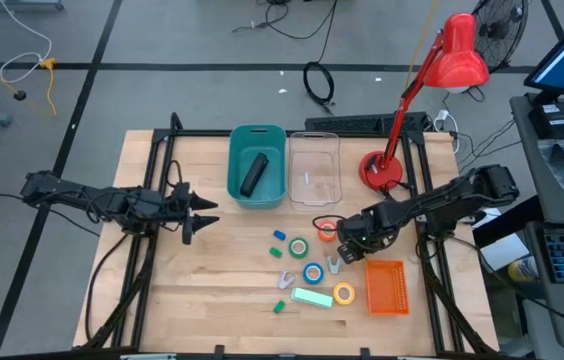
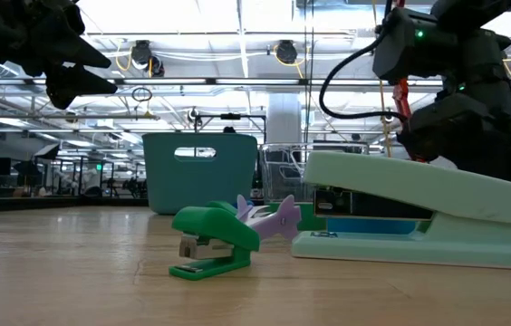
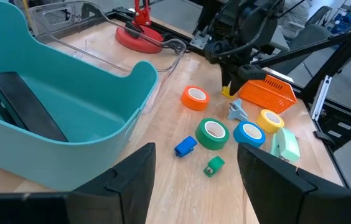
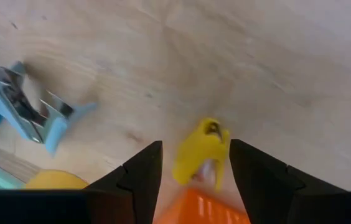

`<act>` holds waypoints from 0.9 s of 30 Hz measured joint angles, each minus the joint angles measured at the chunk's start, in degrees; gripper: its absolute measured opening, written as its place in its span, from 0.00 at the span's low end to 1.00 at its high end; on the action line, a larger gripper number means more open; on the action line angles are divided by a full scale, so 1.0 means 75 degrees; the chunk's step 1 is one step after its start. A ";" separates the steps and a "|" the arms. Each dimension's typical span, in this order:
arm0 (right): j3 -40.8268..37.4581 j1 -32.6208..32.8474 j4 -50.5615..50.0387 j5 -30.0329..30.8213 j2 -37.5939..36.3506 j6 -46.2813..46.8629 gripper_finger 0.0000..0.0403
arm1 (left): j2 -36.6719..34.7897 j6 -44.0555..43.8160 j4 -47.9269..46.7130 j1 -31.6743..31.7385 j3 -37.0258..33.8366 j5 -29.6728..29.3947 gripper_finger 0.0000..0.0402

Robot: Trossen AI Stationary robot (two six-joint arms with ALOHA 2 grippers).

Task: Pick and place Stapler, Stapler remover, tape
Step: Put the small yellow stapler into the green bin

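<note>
While the left gripper (image 1: 200, 213) hangs spread and idle well off at the table's left, the right gripper (image 4: 195, 147) sits directly over the small yellow plastic staple remover (image 4: 201, 158), just beside the orange mesh basket (image 1: 385, 286). Its fingers stand apart on either side of the remover, whose long axis runs roughly along the gap, so a short straight drop and squeeze should do.

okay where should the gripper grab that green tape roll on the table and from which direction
Come straight down from above and pinch the green tape roll across its outer wall, or with one finger in its open centre. It lies flat with the hole facing up, as the left wrist view shows. Put the fingers where the blue tape roll beside it won't block them.
</note>
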 joint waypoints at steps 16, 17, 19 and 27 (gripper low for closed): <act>0.0020 -0.0015 -0.0001 0.0015 0.0357 -0.0156 0.36 | 0.0000 0.0015 0.0025 0.0000 0.0000 -0.0007 0.57; 0.0018 -0.0020 -0.0022 0.0016 0.0360 -0.0180 0.34 | 0.0000 0.0029 0.0026 0.0000 0.0000 -0.0008 0.57; 0.0012 -0.0040 -0.0042 0.0043 0.0360 -0.0236 0.31 | 0.0000 0.0032 0.0026 0.0000 0.0000 -0.0008 0.57; 0.0003 -0.0253 -0.0023 0.0181 0.0363 -0.0448 0.19 | 0.0000 0.0035 0.0026 0.0000 0.0000 -0.0008 0.57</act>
